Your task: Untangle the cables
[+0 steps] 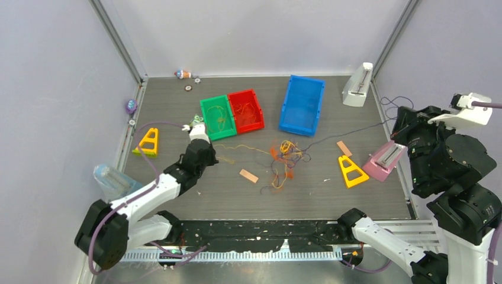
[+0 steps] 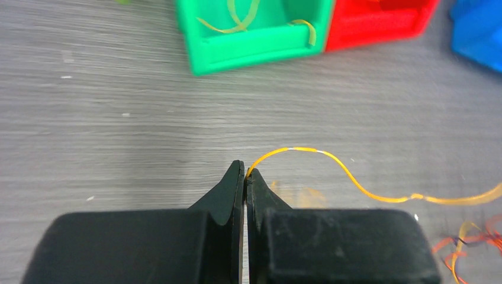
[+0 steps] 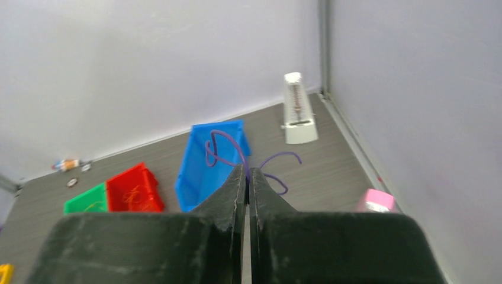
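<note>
The cables lie in a tangle [image 1: 284,157] of yellow, orange-red and purple wire at the table's middle. My left gripper [image 1: 209,155] is shut on the end of a yellow cable [image 1: 248,148] that runs right to the tangle. In the left wrist view the jaws [image 2: 245,173] pinch this yellow cable [image 2: 349,177] just above the table. My right gripper [image 1: 398,127] is raised at the right, shut on a purple cable [image 1: 349,133] stretched from the tangle. In the right wrist view the purple cable [image 3: 225,145] loops beyond the shut gripper [image 3: 247,171].
A green bin [image 1: 216,117] and a red bin [image 1: 245,110] holding cable pieces, and a blue bin [image 1: 302,105], stand at the back. Yellow triangular stands [image 1: 148,142] [image 1: 351,171], tan blocks [image 1: 248,176] [image 1: 344,148], a pink metronome [image 1: 385,160] and a white metronome [image 1: 358,86] stand around.
</note>
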Robot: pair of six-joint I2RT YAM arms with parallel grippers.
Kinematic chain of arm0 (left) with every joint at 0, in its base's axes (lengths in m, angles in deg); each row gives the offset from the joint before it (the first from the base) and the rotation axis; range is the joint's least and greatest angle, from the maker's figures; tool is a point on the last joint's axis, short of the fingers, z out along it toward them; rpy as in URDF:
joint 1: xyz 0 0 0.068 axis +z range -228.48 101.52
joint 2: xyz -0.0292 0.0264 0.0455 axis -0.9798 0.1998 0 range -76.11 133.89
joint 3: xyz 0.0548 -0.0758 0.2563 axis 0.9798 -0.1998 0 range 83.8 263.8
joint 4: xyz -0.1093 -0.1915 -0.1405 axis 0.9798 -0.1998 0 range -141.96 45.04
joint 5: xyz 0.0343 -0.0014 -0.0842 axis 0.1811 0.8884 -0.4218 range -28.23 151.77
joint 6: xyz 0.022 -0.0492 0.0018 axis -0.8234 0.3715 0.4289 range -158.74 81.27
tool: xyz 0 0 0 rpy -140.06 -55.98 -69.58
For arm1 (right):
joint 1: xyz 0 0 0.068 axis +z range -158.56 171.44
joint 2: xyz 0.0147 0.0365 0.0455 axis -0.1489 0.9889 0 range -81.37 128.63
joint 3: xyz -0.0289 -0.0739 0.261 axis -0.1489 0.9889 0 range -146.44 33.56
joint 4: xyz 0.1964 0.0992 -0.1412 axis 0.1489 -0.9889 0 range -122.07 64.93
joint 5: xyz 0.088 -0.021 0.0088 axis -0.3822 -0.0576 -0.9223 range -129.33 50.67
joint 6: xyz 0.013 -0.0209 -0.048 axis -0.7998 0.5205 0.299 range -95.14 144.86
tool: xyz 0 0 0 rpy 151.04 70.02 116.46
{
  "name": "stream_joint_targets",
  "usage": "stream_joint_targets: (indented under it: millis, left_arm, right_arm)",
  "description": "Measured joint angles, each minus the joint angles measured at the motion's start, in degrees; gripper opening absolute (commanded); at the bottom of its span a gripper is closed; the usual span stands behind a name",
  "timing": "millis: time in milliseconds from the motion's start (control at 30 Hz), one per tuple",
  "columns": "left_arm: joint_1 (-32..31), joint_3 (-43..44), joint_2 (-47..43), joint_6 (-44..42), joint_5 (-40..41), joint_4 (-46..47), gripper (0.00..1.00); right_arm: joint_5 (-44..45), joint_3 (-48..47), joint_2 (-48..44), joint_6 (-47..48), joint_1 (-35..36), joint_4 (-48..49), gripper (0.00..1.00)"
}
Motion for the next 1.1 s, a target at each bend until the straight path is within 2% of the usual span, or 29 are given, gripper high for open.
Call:
stream_joint_targets:
  millis: [133, 233, 467, 600, 733, 767, 800, 833, 867, 900, 967, 1033, 1067, 1100]
  left_arm:
    - [1.0, -4.4, -7.0, 3.2, 7.3, 1.2, 0.00]
    - [1.3, -5.8, -8.2, 2.8, 7.3, 3.7, 0.00]
    - [1.2, -6.5, -7.4, -1.5, -3.5, 10.8, 0.00]
    - [1.1, -6.5, -6.6, -3.5, -8.2, 11.9, 0.09]
    - [-0.4, -6.0, -4.5, -5.8, -12.6, 14.2, 0.17]
    - [-1.5, -5.1, -3.0, -6.8, -13.6, 14.1, 0.24]
    - [-2.3, -4.4, -1.8, -7.6, -14.4, 14.1, 0.34]
    - [-3.4, -3.1, -0.3, -8.5, -15.0, 13.6, 0.47]
    - [-4.5, -1.9, 1.1, -9.9, -15.5, 13.3, 0.68]
    - [-5.7, -0.7, 2.3, -11.1, -16.0, 13.2, 0.78]
    - [-7.5, 1.2, 3.8, -12.6, -17.6, 13.3, 0.86]
    - [-9.0, 3.4, 5.7, -13.7, -21.6, 13.4, 0.88]
    - [-9.6, 4.4, 6.8, -14.0, -23.2, 13.5, 0.89]
    - [-10.2, 6.5, 8.9, -14.2, -25.4, 13.2, 0.89]
  right_arm:
    - [5.7, 2.0, -0.9, -0.2, 0.0, -0.5, 0.05]
    - [5.0, 5.1, -2.1, -0.5, 0.0, -0.7, 0.05]
    - [-3.1, 13.2, 0.7, -1.6, 0.0, -1.3, 0.05]
    - [-6.2, 13.6, 4.3, -1.7, 0.0, -0.2, 0.08]
    - [-8.8, 15.1, 5.7, -3.1, 0.0, 1.0, 0.06]
    - [-8.4, 16.9, 5.4, -3.8, 0.0, 1.8, 0.06]
    - [-8.0, 19.1, 4.7, -4.8, 0.0, 2.2, 0.06]
    - [-7.1, 22.4, 3.6, -5.9, 0.0, 2.4, 0.06]
    - [-6.4, 25.3, 2.5, -7.1, -0.1, 2.3, 0.05]
    - [-5.8, 27.8, 1.7, -8.0, -0.2, 1.8, 0.06]
    - [-4.3, 33.2, -0.4, -11.2, -0.4, 0.5, 0.09]
    - [-1.4, 36.8, -2.5, -16.4, -0.5, -2.1, 0.39]
    - [-0.1, 37.7, -3.3, -18.7, -0.5, -3.2, 0.74]
    - [2.5, 38.8, -4.7, -21.7, -0.6, -5.3, 0.84]
